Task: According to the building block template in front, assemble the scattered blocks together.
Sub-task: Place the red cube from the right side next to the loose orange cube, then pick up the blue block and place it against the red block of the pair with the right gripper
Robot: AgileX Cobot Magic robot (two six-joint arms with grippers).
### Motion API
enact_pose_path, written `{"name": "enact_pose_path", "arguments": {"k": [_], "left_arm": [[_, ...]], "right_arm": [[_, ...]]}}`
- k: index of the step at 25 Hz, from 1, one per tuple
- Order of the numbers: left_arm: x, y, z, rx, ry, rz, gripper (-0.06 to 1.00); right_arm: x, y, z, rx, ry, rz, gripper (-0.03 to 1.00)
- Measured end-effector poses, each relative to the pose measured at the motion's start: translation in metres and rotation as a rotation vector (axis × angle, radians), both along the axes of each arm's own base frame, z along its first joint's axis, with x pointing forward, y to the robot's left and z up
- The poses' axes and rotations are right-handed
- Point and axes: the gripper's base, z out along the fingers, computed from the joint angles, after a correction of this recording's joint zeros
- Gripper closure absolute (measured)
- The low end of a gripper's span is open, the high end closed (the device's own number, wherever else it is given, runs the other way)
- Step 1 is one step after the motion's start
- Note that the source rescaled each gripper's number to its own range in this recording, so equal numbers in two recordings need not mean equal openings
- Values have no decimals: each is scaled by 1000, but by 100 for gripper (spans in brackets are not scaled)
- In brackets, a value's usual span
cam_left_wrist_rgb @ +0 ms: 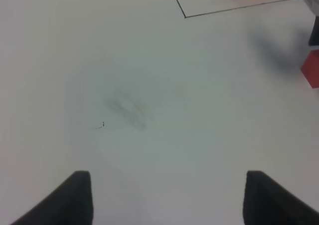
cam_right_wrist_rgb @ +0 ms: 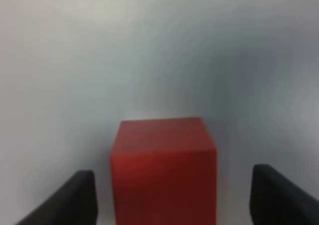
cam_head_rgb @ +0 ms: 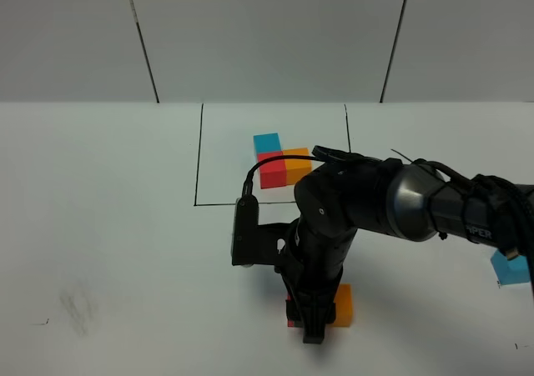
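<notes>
White bench [cam_head_rgb: 108, 226]: red cube [cam_right_wrist_rgb: 163, 170] sits between right gripper's [cam_right_wrist_rgb: 169, 195] parted jaws, clear of both fingers, beside orange cube [cam_head_rgb: 342, 303]. Right arm [cam_head_rgb: 375, 201] reaches leftward, wrist pointing down. Left gripper [cam_left_wrist_rgb: 164, 200] open over bare bench.

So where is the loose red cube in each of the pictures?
Exterior high: the loose red cube peeks out near the bottom, mostly hidden under the right arm, beside the orange cube.
Left wrist: a red piece at the right edge is probably it.
Right wrist: it fills the lower middle, between the open fingers of the right gripper.
Shared landmark: the white table.
</notes>
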Motion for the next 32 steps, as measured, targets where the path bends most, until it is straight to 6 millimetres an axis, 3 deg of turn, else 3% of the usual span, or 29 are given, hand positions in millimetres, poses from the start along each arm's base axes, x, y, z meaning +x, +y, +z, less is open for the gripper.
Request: {"name": "enact_pose_path", "arguments": {"k": [3, 7, 12, 16, 22, 27, 32], "left_arm": [[0, 0, 0, 0, 0, 0, 41], [0, 0, 0, 0, 0, 0, 41], [0, 0, 0, 0, 0, 0, 41], [0, 0, 0, 0, 0, 0, 41], [0, 0, 0, 0, 0, 0, 41], [0, 0, 0, 0, 0, 0, 41], [0, 0, 0, 0, 1, 0, 41]], "right_arm": [[-3, -3, 19, 16, -6, -50, 47], [3, -21, 44, 50, -11, -271, 46], [24, -71, 72, 71, -43, -714, 46], [25, -119, 89, 67, -109, -950, 45], [6, -191, 88, 125, -164, -1217, 28], [7, -222, 80, 102, -230, -1319, 23], [15, -239, 72, 93, -268, -1359, 22]]}}
